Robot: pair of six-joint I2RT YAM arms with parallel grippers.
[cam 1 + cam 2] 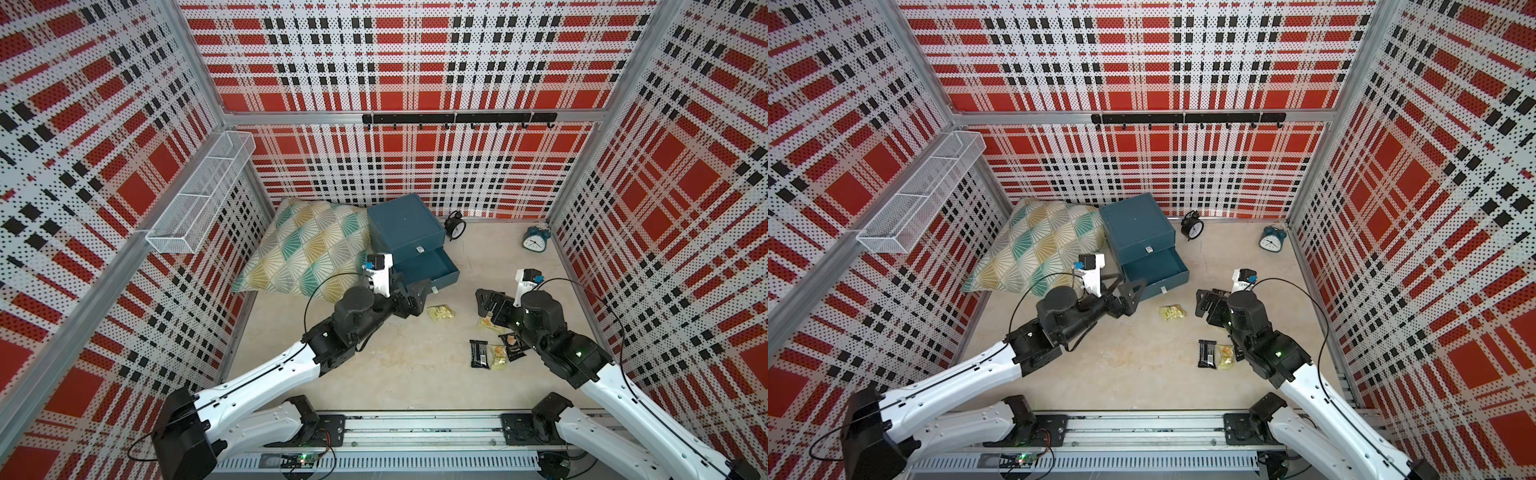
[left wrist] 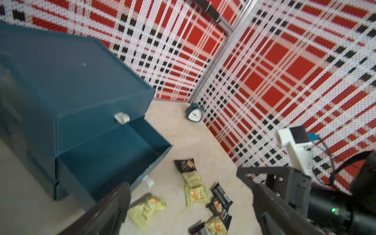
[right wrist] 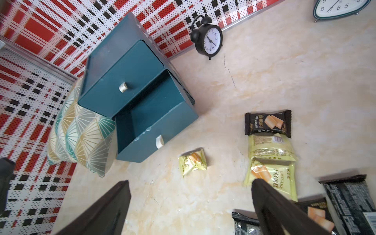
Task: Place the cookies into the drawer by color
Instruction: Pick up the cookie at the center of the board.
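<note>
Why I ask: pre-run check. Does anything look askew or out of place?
One crumpled pale yellow-green snack packet lies alone on the table beside the open, empty dark teal drawer, apart from the other packets.

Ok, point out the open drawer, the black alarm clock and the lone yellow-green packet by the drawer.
open drawer (image 3: 147,115), right wrist view, its bare inner floor
black alarm clock (image 3: 211,40), right wrist view, its white dial
lone yellow-green packet (image 3: 193,161), right wrist view, middle of wrapper

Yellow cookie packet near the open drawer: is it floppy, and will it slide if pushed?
The yellow-green cookie packet looks puffy and crinkled, so it probably squishes rather than stays stiff. Small and flat, it is likely light. Its glossy wrapper may slide on the smooth tabletop.
</note>
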